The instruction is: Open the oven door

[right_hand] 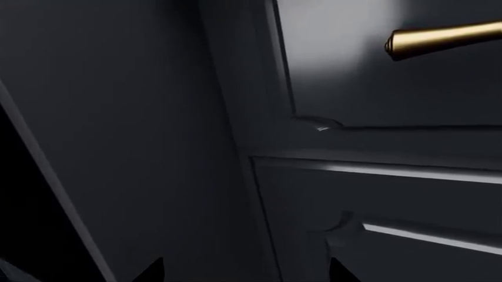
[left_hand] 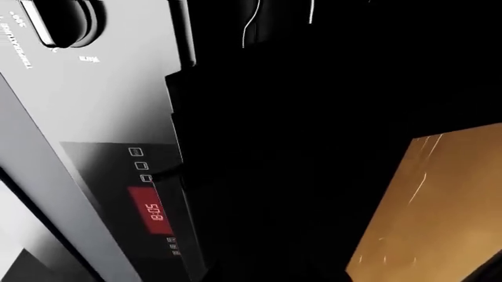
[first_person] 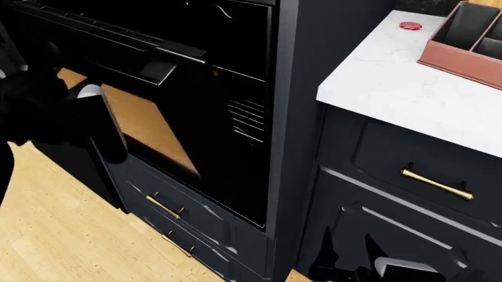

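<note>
Oven door (first_person: pixel 149 126), amber window glowing, swung partly out from its cavity at 9 o'clock in the head view. Left gripper (first_person: pixel 47 106) black against the door's top edge, jaws' state impossible to tell (lost in shadow). Right gripper (first_person: pixel 368 267) low at 5 o'clock before the navy drawers (first_person: pixel 408 170), jaws spread, under the white worktop (first_person: pixel 392 82).

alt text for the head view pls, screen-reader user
The glossy black oven door with its amber window hangs partly open, its bar handle tipped away from the oven, while the robot's dark left arm reaches in at its edge. To the right, navy drawers with brass handles sit under a white counter holding a reddish tray.
</note>
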Available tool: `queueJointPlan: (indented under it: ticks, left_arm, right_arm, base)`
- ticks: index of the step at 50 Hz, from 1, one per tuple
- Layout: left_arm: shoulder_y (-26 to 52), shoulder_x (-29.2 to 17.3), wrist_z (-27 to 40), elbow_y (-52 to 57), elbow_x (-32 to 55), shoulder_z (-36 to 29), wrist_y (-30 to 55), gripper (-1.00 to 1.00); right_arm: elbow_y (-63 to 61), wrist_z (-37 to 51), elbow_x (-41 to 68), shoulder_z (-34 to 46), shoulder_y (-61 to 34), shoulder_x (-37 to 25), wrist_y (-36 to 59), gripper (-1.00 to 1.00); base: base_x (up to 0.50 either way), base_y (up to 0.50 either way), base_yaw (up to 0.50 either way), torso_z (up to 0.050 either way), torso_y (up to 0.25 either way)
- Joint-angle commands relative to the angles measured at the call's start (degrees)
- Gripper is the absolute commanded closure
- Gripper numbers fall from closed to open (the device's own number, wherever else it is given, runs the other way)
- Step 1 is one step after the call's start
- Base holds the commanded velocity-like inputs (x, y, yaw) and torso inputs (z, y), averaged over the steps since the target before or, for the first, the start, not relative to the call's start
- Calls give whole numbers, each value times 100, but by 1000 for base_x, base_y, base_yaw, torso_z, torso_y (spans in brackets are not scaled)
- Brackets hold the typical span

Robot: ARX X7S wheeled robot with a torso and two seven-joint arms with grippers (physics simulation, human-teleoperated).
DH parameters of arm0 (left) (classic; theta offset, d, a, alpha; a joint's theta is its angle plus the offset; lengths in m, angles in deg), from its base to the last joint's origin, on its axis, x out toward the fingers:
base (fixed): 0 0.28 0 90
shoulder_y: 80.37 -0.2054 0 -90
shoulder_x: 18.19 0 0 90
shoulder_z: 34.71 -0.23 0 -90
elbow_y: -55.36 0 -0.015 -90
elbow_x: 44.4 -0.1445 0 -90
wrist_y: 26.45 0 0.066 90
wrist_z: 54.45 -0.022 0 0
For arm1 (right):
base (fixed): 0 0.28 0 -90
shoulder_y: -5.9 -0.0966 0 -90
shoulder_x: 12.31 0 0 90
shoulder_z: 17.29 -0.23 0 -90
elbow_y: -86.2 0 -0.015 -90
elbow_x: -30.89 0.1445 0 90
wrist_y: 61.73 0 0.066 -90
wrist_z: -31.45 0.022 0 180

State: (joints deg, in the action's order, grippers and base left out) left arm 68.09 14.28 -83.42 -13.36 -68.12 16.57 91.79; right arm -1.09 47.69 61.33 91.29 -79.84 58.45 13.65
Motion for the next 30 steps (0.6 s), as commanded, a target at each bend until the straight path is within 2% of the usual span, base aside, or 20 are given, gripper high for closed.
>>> queueJointPlan:
  ticks: [1,14,30]
  left_arm:
    - [-535,-329,385,1020,692,138,465,100]
    - [-1335,-893,849,1742,1008,536,869,100]
    - [-2576,-1628,1901,2141,1681,1098,896,100]
  right_arm:
    - [-4,-8,14,28,-9,-6,1,-100]
    - [-100,19,8,73,-18,-38,59,-100]
    - [-101,19,-12,129,-31,-34,71,-100]
  base:
    - [0,0,0,0,0]
    - [1,-2,-2,1,2]
    - [0,-2,-3,0,3]
